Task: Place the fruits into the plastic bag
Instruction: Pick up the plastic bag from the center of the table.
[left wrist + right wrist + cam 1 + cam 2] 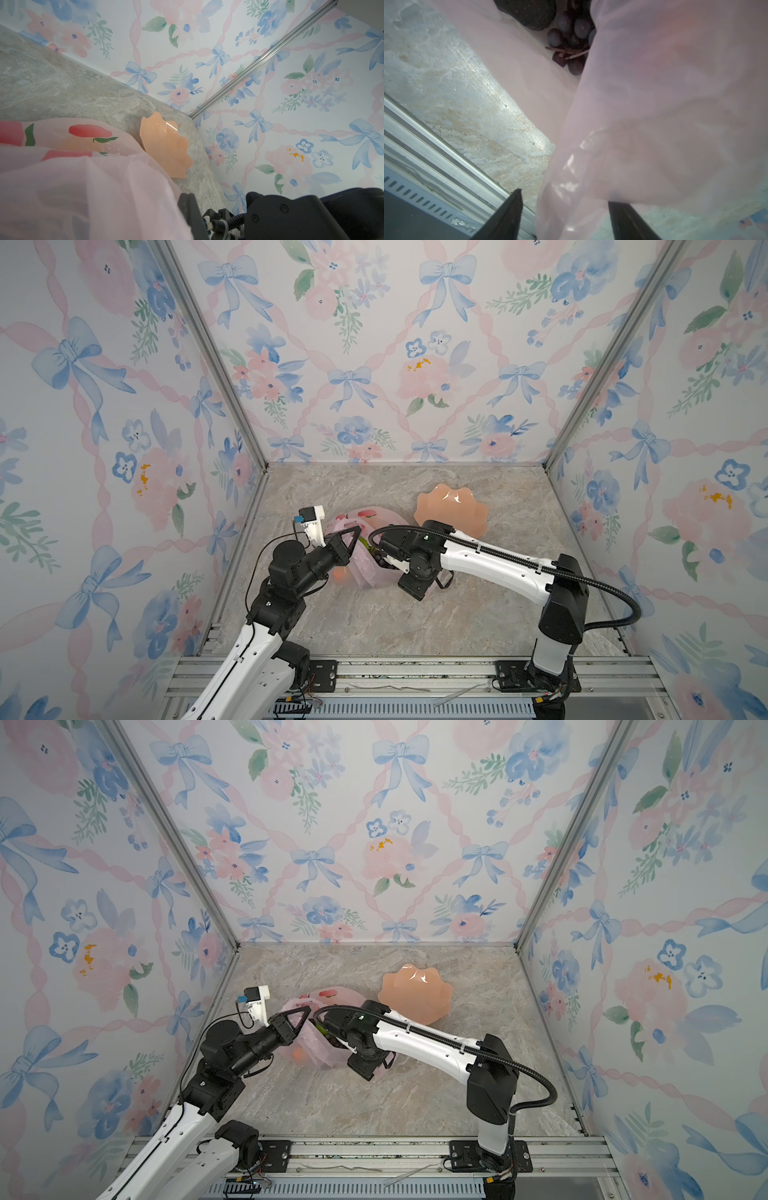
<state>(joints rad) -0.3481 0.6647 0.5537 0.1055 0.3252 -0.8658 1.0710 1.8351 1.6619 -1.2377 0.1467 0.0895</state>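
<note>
The pink plastic bag (pixel 368 517) (pixel 332 995) lies mid-table, its fruit-printed side up. My left gripper (pixel 354 532) (pixel 307 1009) is shut on the bag's upper edge; in the left wrist view the black fingers (pixel 188 200) meet against the pink film (pixel 83 187). My right gripper (pixel 564 196) reaches at the bag's mouth from the right, jaws apart with a fold of the bag (pixel 654 104) between them. Inside the bag lie dark purple grapes (pixel 571 37) and a black bumpy piece (pixel 529 10). An orange fruit (pixel 341 576) (pixel 298 1054) shows through the film.
A peach scalloped dish (pixel 451 510) (pixel 415 990) (pixel 166 149) sits just behind and right of the bag. Floral walls close in the table on three sides. A metal rail (pixel 415 672) runs along the front edge.
</note>
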